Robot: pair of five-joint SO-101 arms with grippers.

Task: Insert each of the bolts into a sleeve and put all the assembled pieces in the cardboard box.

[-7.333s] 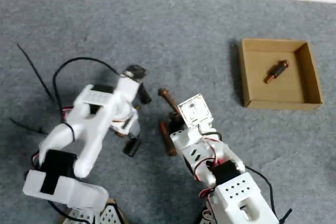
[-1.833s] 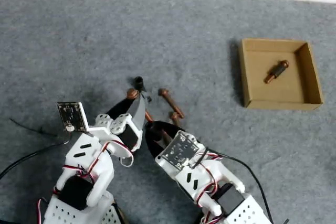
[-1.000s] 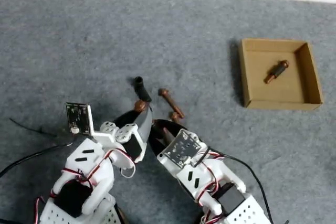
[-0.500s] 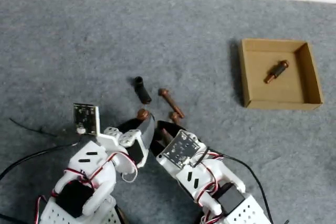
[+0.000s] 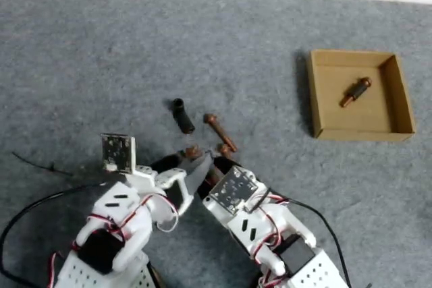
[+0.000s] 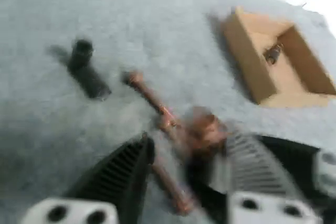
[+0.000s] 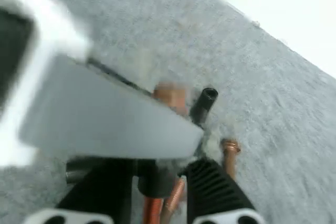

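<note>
My left gripper (image 5: 194, 162) (image 6: 189, 156) is letting go of a copper bolt (image 5: 192, 152) (image 6: 207, 129), head up, at the middle front of the table. Right beside it, my right gripper (image 5: 210, 170) (image 7: 157, 182) is shut on a dark sleeve (image 7: 152, 178), directly below the bolt's head (image 7: 169, 94). A second black sleeve (image 5: 182, 116) (image 6: 86, 72) lies just beyond the grippers. Loose bolts (image 5: 219, 131) (image 6: 149, 95) lie on the carpet next to it. The cardboard box (image 5: 317, 99) (image 6: 247, 61) stands at the far right and holds one assembled piece (image 5: 354, 91).
Grey carpet (image 5: 101, 52) covers the whole table. Another bolt (image 6: 168, 187) lies under the grippers, partly hidden. Black cables (image 5: 27, 160) trail at the left. Both arm bases crowd the front edge.
My left gripper has carried the bolt to the right and toward the front, closing in on my right gripper. The right gripper has moved to the left and toward the front, and tilted up.
</note>
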